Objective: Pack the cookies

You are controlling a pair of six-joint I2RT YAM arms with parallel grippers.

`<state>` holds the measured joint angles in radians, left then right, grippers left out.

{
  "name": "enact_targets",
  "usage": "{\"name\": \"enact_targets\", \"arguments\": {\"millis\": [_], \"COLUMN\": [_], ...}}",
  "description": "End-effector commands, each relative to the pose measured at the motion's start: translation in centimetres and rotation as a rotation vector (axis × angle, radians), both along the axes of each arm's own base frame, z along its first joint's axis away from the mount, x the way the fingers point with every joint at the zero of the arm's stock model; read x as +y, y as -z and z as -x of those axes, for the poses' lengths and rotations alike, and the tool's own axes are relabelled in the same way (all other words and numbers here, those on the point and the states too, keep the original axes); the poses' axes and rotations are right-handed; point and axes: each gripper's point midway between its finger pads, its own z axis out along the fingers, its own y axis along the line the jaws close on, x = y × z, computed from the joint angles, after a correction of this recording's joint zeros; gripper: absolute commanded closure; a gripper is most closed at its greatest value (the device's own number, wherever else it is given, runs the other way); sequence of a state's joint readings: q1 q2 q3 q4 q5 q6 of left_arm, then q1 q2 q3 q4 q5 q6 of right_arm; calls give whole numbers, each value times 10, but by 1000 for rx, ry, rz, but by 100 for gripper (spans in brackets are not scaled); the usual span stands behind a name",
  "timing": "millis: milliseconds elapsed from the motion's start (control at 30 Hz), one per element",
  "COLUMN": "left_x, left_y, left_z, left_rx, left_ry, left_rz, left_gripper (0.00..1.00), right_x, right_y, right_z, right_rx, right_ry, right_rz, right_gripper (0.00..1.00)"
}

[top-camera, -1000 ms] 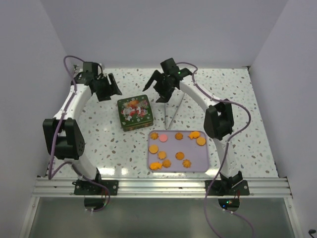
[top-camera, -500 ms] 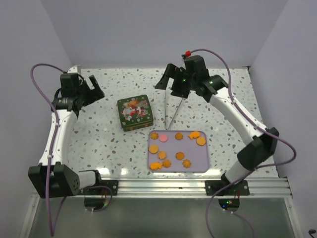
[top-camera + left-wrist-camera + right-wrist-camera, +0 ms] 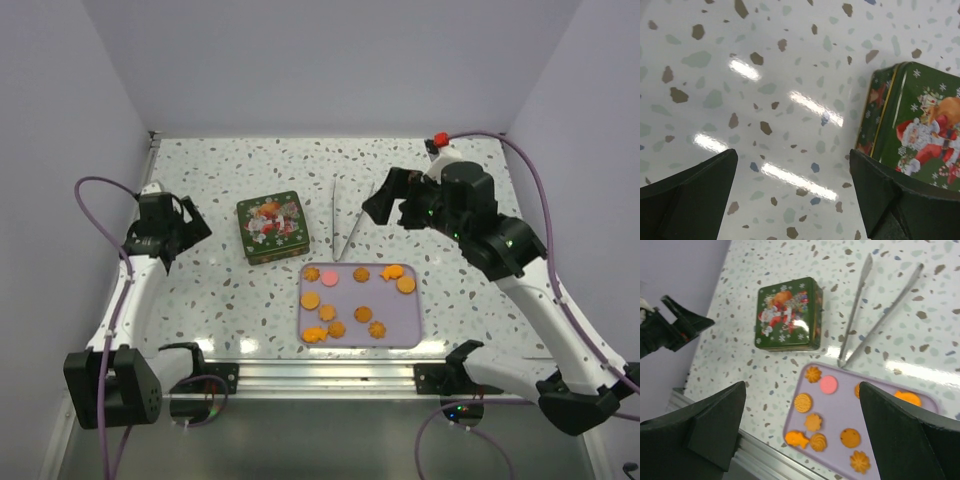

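Observation:
Several cookies (image 3: pixel 327 312), mostly orange rounds and flower shapes plus one pink round (image 3: pixel 329 278), lie on a lilac tray (image 3: pixel 400 320) at the near middle. A closed green Santa tin (image 3: pixel 272 227) sits just behind the tray's left end. My left gripper (image 3: pixel 185 240) hovers open and empty left of the tin (image 3: pixel 920 125), over bare table (image 3: pixel 793 155). My right gripper (image 3: pixel 392 205) hangs open and empty, high behind the tray. Its wrist view looks down on the cookies (image 3: pixel 803 402), the pink one (image 3: pixel 828 384) and the tin (image 3: pixel 786 314).
Metal tongs (image 3: pixel 345 220) lie on the speckled table between the tin and the right gripper, hinge end touching the tray's far edge (image 3: pixel 875 305). White walls close in the left, back and right sides. An aluminium rail (image 3: pixel 330 375) runs along the near edge.
The left arm has moved away from beside the tin, to the left and nearer, jaws opening wider. The right arm has swung from the back middle to the right and risen.

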<state>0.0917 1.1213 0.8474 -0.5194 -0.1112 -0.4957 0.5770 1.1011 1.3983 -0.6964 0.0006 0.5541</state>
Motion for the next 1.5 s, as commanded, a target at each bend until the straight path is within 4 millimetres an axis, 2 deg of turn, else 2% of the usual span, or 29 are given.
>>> {"name": "enact_targets", "arguments": {"millis": [0,33,67,100,133,167,233,300,333,367,433,467,667,700,767,800,867,900,933,967,1000,1067,1100,1133,1200,1233,1300,1333,1467], "left_x": [42,47,51,59,62,63,71,77,76,76,71,69,58,61,58,49,44,47,48,50,53,56,57,49,49,25,19,9,8], "left_y": [-19,-18,-8,-23,-24,-5,-13,-1,4,20,25,43,28,40,29,34,24,33,31,19,24,16,22,27,23,24,20,18,26], "left_z": [-9,-7,1,-2,-1,6,3,9,9,16,13,21,18,17,5,-3,-16,-20,-24,-33,-35,-42,-43,-48,-52,-56,-58,-68,-68], "left_rx": [-133,-148,-148,-239,-275,-261,-346,-354,-354,-327,-358,-335,-569,-508,-562,-564,-610,-581,-585,-633,-617,-666,-655,-618,-603,-604,-611,-597,-567], "left_ry": [-167,-193,-225,-272,-283,-287,-295,-285,-263,-239,-162,-135,-114,-129,-124,-70,-50,-62,-74,-85,-93,-119,-125,-106,-122,-43,-28,-3,13], "left_rz": [-158,-177,-192,-218,-229,-242,-305,-365,-385,-400,-440,-449,-448,-434,-421,-392,-374,-369,-368,-373,-386,-393,-397,-393,-464,-475,-576,-572,-571], "left_gripper": [0,0,0,0,0,0,0,0,0,0,0,0,0,0,0,0,0,1,1,0,0,0,0,0,0,0,0,0,0], "right_x": [-35,-38,-41,-42,-47,-49,-52,-53,-53,-54,-53,-54,-60,-61,-64,-66,-67,-68,-67,-67,-66,-65,-65,-63,-63,-63,-62,-61,-56], "right_y": [16,27,28,27,24,31,32,40,41,44,45,46,46,48,51,54,56,57,58,57,58,56,57,57,58,60,63,66,63], "right_z": [11,14,17,19,23,25,28,30,31,33,36,38,46,48,50,51,53,53,53,53,54,54,54,55,55,56,55,54,50], "right_rx": [-48,-41,-59,-74,-95,-90,-106,-100,-100,-97,-101,-103,-106,-102,-103,-95,-91,-89,-83,-84,-76,-70,-67,-65,-62,-56,-52,-45,-43], "right_ry": [77,78,70,68,72,71,76,74,75,74,66,62,50,46,36,35,32,33,29,27,20,19,16,10,7,4,0,-3,-7], "right_rz": [107,124,135,132,125,134,136,134,132,128,117,114,138,149,172,186,202,204,206,206,204,202,202,198,199,203,209,211,194], "right_gripper": [1,1,1,1,1,1,1,1,1,1,1,1,1,1,1,1,1,1,1,1,1,1,1,1,1,1,1,1,1]}}
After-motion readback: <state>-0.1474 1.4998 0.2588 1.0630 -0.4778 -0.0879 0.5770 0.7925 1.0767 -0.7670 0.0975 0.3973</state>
